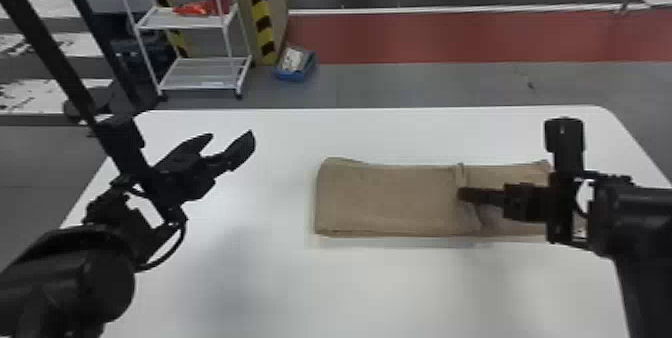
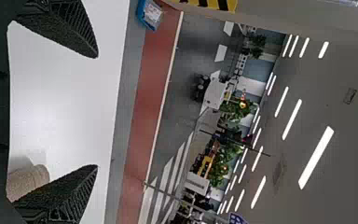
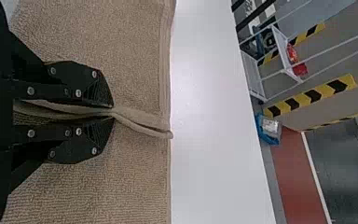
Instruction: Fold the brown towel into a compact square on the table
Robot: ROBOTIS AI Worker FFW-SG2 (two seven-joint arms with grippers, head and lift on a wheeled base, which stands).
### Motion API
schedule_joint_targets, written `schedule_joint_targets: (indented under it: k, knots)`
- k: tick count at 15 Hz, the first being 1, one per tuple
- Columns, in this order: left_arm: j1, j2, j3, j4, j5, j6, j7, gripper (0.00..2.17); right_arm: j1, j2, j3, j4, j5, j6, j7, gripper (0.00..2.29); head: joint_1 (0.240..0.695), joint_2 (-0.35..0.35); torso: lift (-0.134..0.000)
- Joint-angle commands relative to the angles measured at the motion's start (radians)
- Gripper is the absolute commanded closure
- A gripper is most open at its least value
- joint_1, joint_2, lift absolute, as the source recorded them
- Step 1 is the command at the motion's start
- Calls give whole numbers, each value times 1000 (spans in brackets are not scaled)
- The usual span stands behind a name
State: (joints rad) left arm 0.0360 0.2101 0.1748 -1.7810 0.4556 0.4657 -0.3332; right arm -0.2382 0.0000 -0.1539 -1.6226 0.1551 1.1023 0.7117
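Observation:
The brown towel (image 1: pixel 390 199) lies as a long folded strip on the right half of the white table, with a raised ridge across it right of its middle. My right gripper (image 1: pixel 462 195) is at that ridge, over the towel. In the right wrist view, the right gripper (image 3: pixel 113 113) is shut on a pinched fold of the towel (image 3: pixel 135 56). Left of the towel and apart from it, my left gripper (image 1: pixel 232 149) hangs above the table, open. Between the spread fingers of the left gripper (image 2: pixel 97 112), the left wrist view has bare tabletop, with a towel corner (image 2: pixel 28 181) beside one finger.
The white table (image 1: pixel 280 292) extends in front of the towel and to its left. Beyond its far edge stand a white wire shelf (image 1: pixel 200 73) with red items and a blue bin (image 1: pixel 295 64) on the floor. The right forearm covers the towel's right end.

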Motion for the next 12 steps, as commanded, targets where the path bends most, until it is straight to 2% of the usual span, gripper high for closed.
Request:
schedule_joint_targets:
  k: [1, 4, 9, 12]
  knots:
    - [1, 0, 2, 0, 0, 0, -1, 39, 5, 1, -4, -5, -8, 2, 0, 1025, 695, 82, -124]
    - [1, 0, 0, 0, 0, 0, -1, 39, 10, 1, -3, -25, -11, 14, 2, 1025, 695, 83, -124]
    - [1, 0, -4, 0, 0, 0, 0, 39, 22, 1, -9, -126, -48, 69, 20, 1025, 695, 88, -124]
    - [1, 0, -3, 0, 0, 6, 0, 39, 8, 1, -47, -158, -52, 90, 46, 1025, 695, 87, -124]
